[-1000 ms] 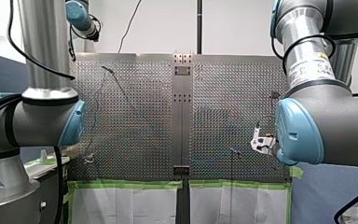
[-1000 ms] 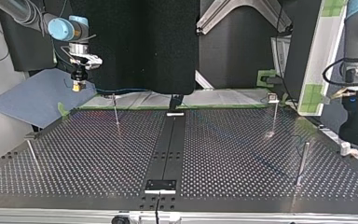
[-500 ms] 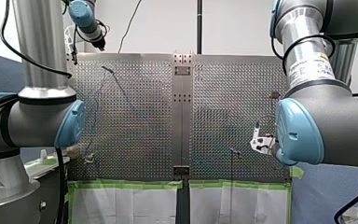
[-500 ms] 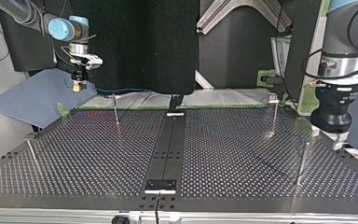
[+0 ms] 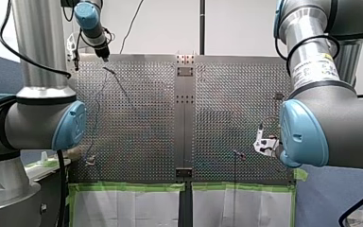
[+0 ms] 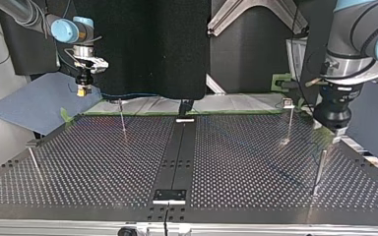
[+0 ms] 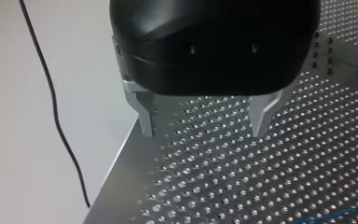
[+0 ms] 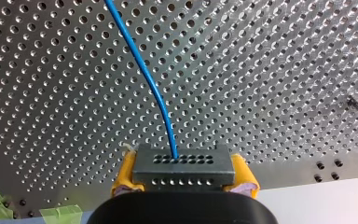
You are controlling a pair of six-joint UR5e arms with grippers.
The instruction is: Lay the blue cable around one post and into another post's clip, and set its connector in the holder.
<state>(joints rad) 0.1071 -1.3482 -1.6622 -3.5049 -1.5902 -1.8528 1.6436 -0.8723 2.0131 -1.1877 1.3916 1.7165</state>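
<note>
Since a second ago my left arm has swung inward. In the front view its left gripper now hangs over the far left corner of the table. Nothing else there has shifted.

In the top view the left gripper stands at the right, close to a plain post and not far from the clip post. The right gripper sits unmoved beyond the far left corner. The blue cable trails from it along the table's far edge.

In the left wrist view the metal fingers are spread wide with nothing between them, above the table's corner (a sliver of blue shows well off to one side).

In the right wrist view yellow pads pinch the grey connector squarely. The cable leaves the connector's face and curves away over the perforations, free of any post.

I see three risks from here. The left gripper is working so near the posts that a finger could strike one on the way down. The cable is thin and slack, so the spread fingers may close beside it rather than on it. A pull on the cable from the left could twist the connector in the pads and spoil its seating in the holder.
</note>
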